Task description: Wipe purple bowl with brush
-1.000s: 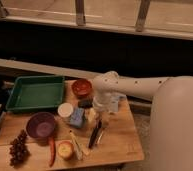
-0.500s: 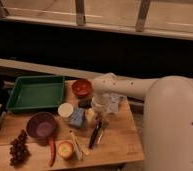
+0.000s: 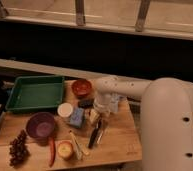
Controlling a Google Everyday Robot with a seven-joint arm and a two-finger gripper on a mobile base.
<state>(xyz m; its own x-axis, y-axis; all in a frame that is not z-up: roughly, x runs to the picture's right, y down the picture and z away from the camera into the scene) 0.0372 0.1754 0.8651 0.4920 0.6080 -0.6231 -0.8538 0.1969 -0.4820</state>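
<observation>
Camera view: the tool hangs low over the bench, just above the far end of the brush. The brush's long axis runs from there toward the near edge. Whether the tool is spread or pinching, I cannot tell. The purple bowl sits well apart, toward the picture's left.

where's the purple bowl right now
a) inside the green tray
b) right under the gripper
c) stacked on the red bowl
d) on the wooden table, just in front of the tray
d: the purple bowl sits on the wooden table on the near side of the green tray, while the gripper hangs off to its right, by the brush.
</observation>
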